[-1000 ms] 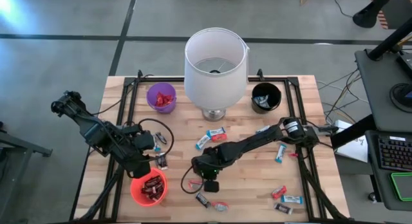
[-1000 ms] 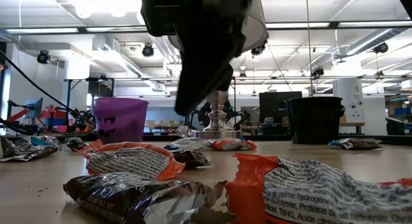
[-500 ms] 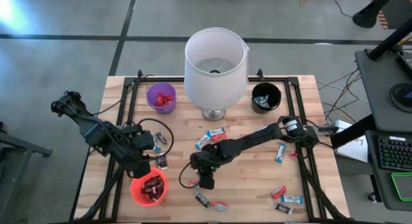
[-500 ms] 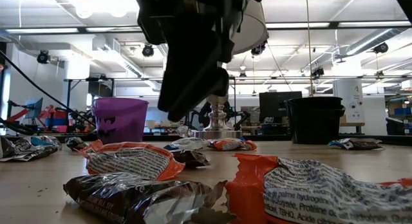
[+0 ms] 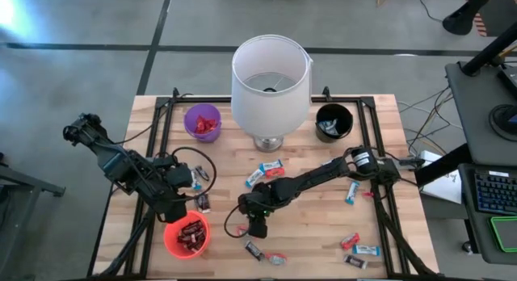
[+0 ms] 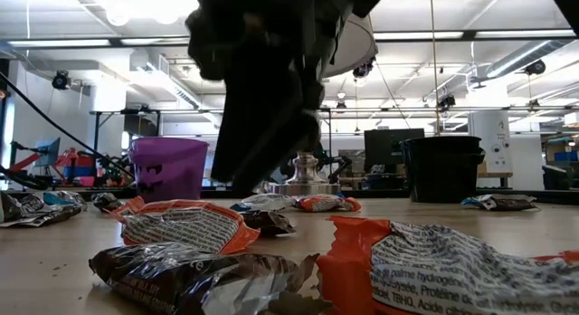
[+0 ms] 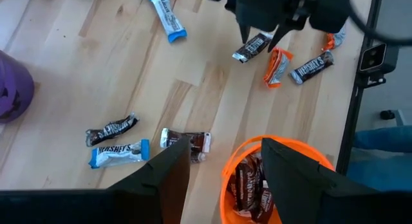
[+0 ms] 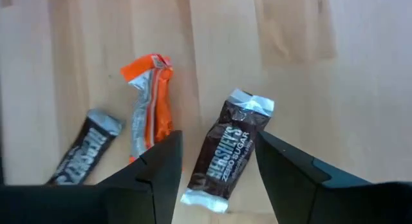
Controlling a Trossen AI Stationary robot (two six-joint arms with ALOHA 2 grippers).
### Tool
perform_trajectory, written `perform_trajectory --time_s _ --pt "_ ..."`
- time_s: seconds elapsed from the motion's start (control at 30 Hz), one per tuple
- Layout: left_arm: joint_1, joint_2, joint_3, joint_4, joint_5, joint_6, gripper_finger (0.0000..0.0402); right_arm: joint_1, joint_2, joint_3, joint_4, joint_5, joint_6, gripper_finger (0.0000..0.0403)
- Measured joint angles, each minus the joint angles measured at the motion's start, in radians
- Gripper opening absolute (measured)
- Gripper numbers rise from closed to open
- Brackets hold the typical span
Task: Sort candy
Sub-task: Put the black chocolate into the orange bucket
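Low view: near candy [image 6: 434, 265] cut off by edge; arm blurred.

Light wooden table [image 5: 319, 224] with scattered candy [image 5: 264, 170], lamp base [image 5: 268, 142], purple cup [image 5: 202, 123], black cup [image 5: 333, 122], orange cup [image 5: 187, 236].

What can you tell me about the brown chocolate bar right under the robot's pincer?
The brown chocolate bar is a small candy in a shiny dark wrapper with white lettering and crimped silvery ends. It lies flat on the wooden table, between the open fingers of the right pincer, untouched. An orange-wrapped candy lies beside it, apart.
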State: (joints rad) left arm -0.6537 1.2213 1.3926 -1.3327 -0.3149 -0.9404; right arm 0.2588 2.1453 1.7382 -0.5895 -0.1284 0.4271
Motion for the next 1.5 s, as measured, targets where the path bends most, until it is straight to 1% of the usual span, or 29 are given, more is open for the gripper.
perform_trajectory --time_s 0.4,0.7,0.8,1.0,1.07,1.1,1.3,1.5 --pt "0.000 -0.002 0.000 -0.003 0.012 0.001 0.0173 -0.005 0.046 -0.021 0.004 0.004 0.018 0.0183" --pt "0.000 -0.002 0.000 -0.009 0.012 0.001 0.0173 -0.005 0.048 -0.042 0.010 0.004 0.021 0.0178" --pt "0.000 -0.002 0.000 -0.011 0.012 0.001 0.0173 -0.005 0.048 -0.045 0.009 0.005 0.019 0.0151" --pt "0.000 -0.002 0.000 -0.015 0.012 0.001 0.0173 -0.010 0.048 -0.056 0.008 0.003 0.020 0.0054" --pt "0.000 -0.002 0.000 -0.015 0.012 0.001 0.0173 -0.010 0.048 -0.056 0.009 -0.005 0.020 0.0027" --pt "0.000 -0.002 0.000 -0.015 0.012 0.001 0.0173 -0.011 0.047 -0.056 0.009 -0.005 0.020 0.0020" --pt "0.000 -0.002 0.000 -0.014 0.012 0.001 0.0173 -0.011 0.045 -0.019 -0.026 -0.011 0.020 0.0014" --pt "0.000 -0.002 0.000 0.009 0.011 -0.003 0.0173 -0.009 0.010 0.091 -0.179 -0.018 -0.004 0.0013"
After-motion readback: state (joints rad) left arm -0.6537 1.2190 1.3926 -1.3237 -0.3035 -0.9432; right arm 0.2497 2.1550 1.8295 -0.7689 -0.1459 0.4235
